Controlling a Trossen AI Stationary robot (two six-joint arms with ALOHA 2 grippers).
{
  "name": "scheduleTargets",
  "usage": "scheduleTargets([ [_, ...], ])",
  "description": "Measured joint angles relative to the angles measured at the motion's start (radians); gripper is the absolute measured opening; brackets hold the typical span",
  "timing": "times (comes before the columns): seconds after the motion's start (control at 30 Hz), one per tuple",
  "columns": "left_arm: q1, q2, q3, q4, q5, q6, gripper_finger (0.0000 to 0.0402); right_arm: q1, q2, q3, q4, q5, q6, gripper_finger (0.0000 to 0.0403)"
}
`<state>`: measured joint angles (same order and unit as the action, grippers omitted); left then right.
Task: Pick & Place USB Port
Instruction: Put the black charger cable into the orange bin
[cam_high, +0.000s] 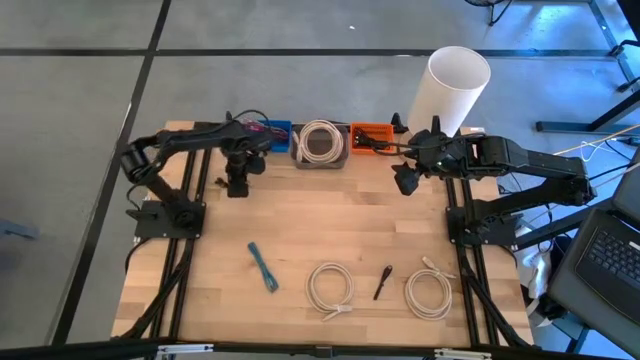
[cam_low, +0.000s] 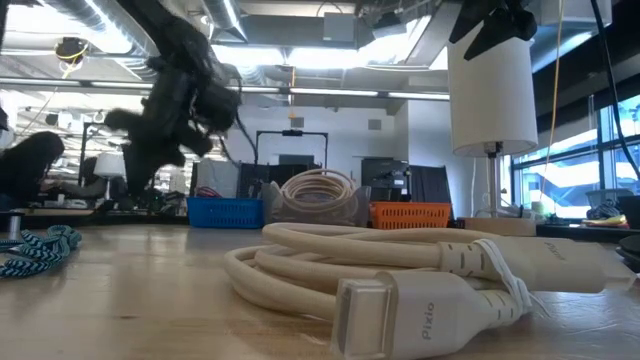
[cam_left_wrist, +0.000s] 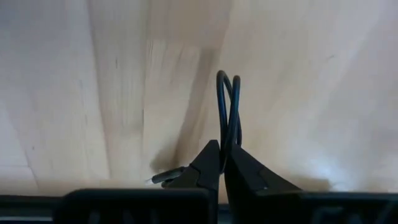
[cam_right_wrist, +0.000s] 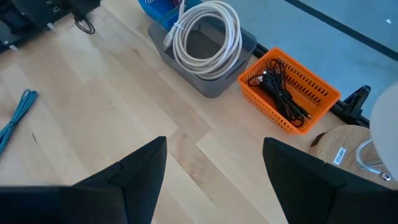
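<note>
Between the left pincer's fingers: black cable (cam_left_wrist: 227, 106), a thin loop standing clear above the desk (cam_left_wrist: 93, 93).
Left pincer (cam_left_wrist: 222, 163): clamped on the black cable, near the blue basket (cam_high: 277, 133).
Right pincer (cam_right_wrist: 214, 155): fingers spread wide, holding nothing, above the desk near the orange basket (cam_right_wrist: 290, 90).
Grey bin (cam_high: 319, 155): holds a coiled white cable (cam_high: 319, 140).
Front of desk: teal cable (cam_high: 262, 266), two white coils, one small black item.

Three bins in a row at table's far edge: left bin (cam_high: 277, 131), mid bin (cam_high: 319, 158) w/ coiled cable (cam_high: 319, 141) in it, right bin (cam_high: 371, 135) w/ cords in it. My left gripper (cam_high: 236, 187) just near of left bin; my right gripper (cam_high: 405, 180) just right of right bin. Near edge, left to right: braided cable (cam_high: 262, 267), coil (cam_high: 330, 288), small plug (cam_high: 382, 283), another coil (cam_high: 428, 293).
</note>
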<state>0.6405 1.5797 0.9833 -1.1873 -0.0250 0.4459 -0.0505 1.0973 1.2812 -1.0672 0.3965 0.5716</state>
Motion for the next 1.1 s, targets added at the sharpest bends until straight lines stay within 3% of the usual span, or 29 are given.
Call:
scheduleTargets([
  [0.17,-0.004,-0.163,0.002,0.038,0.119,-0.082,0.0004,0.0,0.0,0.0,0.008,0.001,0.0,0.0268],
  [0.3,-0.004,-0.296,0.013,0.223,0.31,-0.195,0.0004,0.0,0.0,0.0,0.054,0.003,-0.003,0.0268],
  [0.5,-0.005,-0.402,0.014,0.839,0.608,-0.458,0.0003,0.0,0.0,0.0,0.227,0.001,-0.077,0.0268],
  [0.63,-0.006,-0.389,0.016,1.32,0.702,-0.652,0.0003,0.0,0.0,0.0,0.404,-0.038,-0.142,0.0268],
  [0.73,-0.006,-0.356,0.016,1.567,0.738,-0.79,0.0003,0.0,0.0,0.0,0.514,-0.064,-0.17,0.0268],
  [0.8,-0.008,-0.327,0.03,1.628,0.758,-0.844,0.0003,0.0,0.002,0.0,0.58,-0.079,-0.19,0.0268],
  [1.1,-0.085,-0.172,0.2,1.582,0.81,-0.828,0.0003,0.0,0.06,0.0,0.7,-0.145,-0.266,0.0268],
])
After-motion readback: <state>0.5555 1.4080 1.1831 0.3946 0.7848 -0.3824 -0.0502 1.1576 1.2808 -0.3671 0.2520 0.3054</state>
